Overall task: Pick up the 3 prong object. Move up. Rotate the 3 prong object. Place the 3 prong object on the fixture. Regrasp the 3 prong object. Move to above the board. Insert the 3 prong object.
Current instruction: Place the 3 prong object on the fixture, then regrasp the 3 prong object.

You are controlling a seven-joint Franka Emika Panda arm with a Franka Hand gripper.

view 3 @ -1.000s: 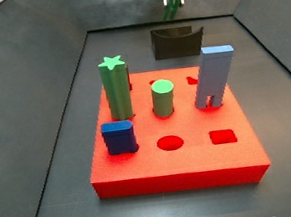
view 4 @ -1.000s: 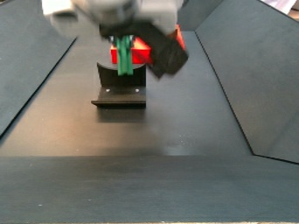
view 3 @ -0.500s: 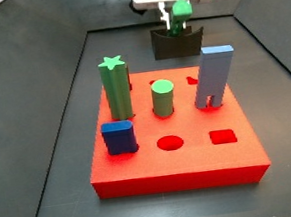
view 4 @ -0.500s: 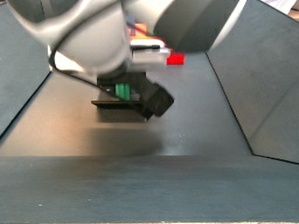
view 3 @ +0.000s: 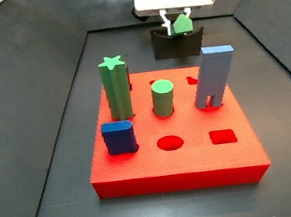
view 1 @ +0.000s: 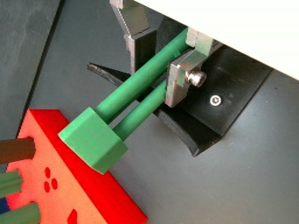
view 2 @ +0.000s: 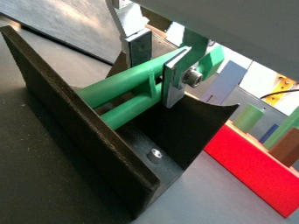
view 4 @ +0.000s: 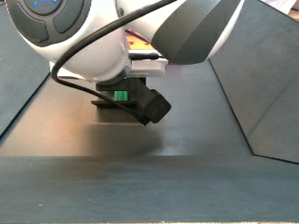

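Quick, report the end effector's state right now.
End effector: closed on the 3 prong object, fingers clamping the green bar, held down at the fixture.

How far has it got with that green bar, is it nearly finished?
About halfway. Done: the 3 prong object is picked up and turned sideways. In hand: the gripper, shut on it, holds it at the fixture. Left: release, regrasp, carry to the board and insert it.
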